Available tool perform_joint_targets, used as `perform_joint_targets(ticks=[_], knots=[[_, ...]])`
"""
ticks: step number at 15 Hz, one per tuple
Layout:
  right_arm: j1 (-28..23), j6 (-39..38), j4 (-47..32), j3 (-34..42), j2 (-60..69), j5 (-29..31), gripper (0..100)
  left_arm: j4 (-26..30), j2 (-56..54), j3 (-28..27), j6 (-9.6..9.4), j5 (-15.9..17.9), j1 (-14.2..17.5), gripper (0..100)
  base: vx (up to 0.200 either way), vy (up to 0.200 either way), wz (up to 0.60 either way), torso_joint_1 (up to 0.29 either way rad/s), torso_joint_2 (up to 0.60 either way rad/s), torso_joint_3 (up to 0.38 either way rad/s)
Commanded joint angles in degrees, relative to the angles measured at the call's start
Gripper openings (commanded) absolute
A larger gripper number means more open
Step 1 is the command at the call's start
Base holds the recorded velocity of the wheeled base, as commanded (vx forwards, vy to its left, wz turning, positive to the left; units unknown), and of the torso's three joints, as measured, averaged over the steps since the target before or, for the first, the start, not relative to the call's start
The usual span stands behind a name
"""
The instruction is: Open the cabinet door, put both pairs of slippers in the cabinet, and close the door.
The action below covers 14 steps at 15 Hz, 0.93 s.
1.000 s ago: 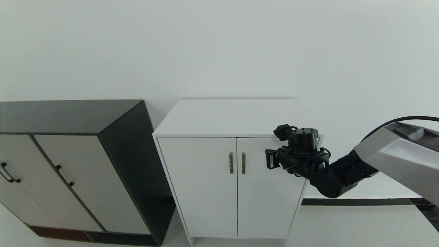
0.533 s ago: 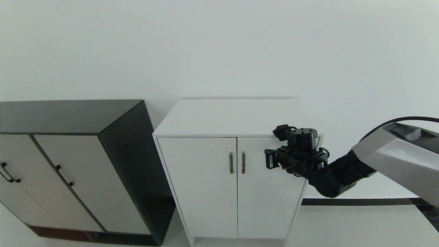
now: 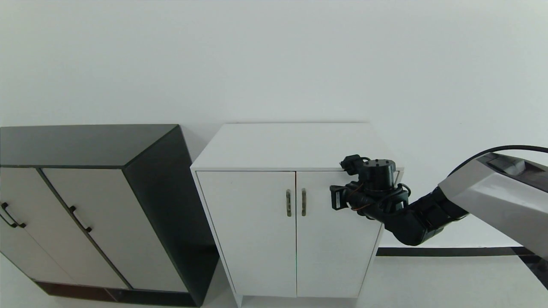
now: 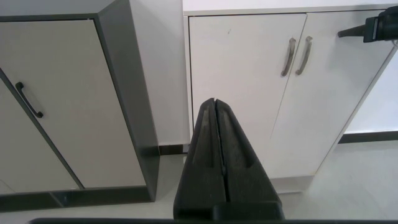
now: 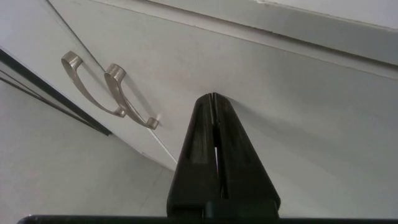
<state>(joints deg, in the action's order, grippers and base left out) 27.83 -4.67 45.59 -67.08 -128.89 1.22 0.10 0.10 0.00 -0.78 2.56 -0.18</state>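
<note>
The white cabinet (image 3: 282,147) stands against the wall with both doors closed. Two metal handles (image 3: 288,202) (image 3: 304,202) flank the centre seam. My right gripper (image 3: 335,199) is shut and hangs in front of the right door's upper part, a little right of the handles and apart from them. In the right wrist view its tip (image 5: 214,98) is close to the door face, with the handles (image 5: 127,96) off to one side. My left gripper (image 4: 216,104) is shut on nothing, held low and back from the cabinet (image 4: 249,74), pointing at the left door.
A dark cabinet (image 3: 85,145) with grey doors and black handles stands just left of the white one, a narrow gap between them. A black strip (image 3: 449,251) runs along the wall base at the right. Pale floor (image 4: 348,180) lies before the cabinets.
The right gripper has hardly moved. The doors stay closed.
</note>
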Motion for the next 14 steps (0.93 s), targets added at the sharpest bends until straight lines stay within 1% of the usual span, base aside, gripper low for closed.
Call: perform_joint_targets(ticks=[1,14], knots=[[0.03,0.01,0.02,-0.24,-0.04,0.01,0,-0.01,-0.01,0.00,-0.01,-0.01,0.01,0,0.000,0.000,0.00,0.000,0.00,0.000],[-0.32,0.01,-0.07,-1.73,-1.01,0.01,0,-0.01,-0.01,0.00,-0.01,-0.01,0.01,0,0.000,0.000,0.00,0.000,0.00,0.000]])
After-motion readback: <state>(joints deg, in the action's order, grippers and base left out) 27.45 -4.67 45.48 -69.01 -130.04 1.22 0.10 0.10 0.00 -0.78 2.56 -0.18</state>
